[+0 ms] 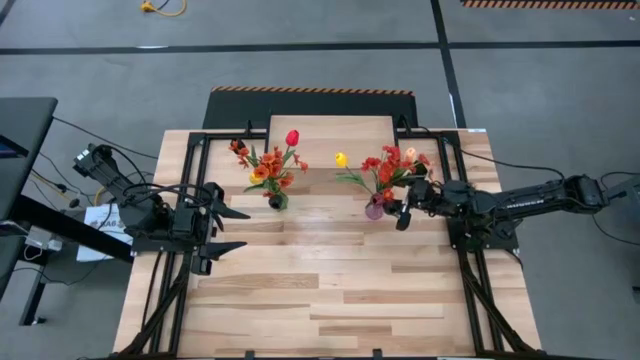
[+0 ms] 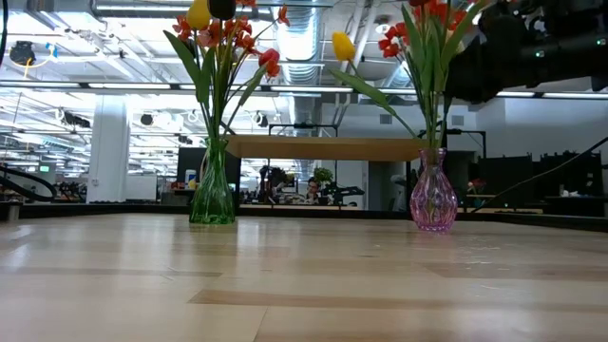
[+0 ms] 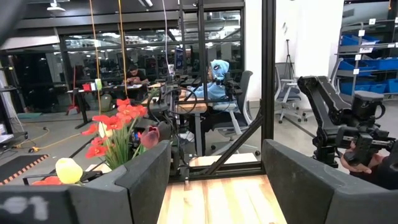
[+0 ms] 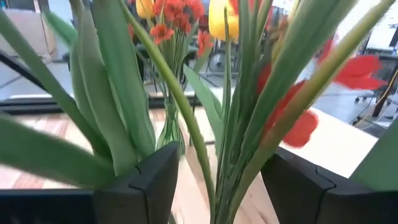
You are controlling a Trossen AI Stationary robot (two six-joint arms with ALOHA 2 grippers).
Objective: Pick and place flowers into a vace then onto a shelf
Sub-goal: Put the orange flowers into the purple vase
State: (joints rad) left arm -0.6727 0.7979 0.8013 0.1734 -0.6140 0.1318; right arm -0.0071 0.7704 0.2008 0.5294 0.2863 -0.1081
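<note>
Flowers stand in two glass vases on my tabletop, both near its far edge and just in front of the shelf. One bunch is in a green vase toward the left side, the other bunch is in a pink vase toward the right side. In the low view the shelf top passes behind both vases, and nothing stands on it.

My right pincer reaches in from the right edge, arm stretched almost level, and is at the stems of the pink vase bunch. In the right wrist view the green stems and leaves pass between my two dark fingers, which are spread apart and do not press them.

My left pincer waits near the left edge, fingers wide apart, holding nothing.

I can read no writing except a blurred "01" on my left pincer.
</note>
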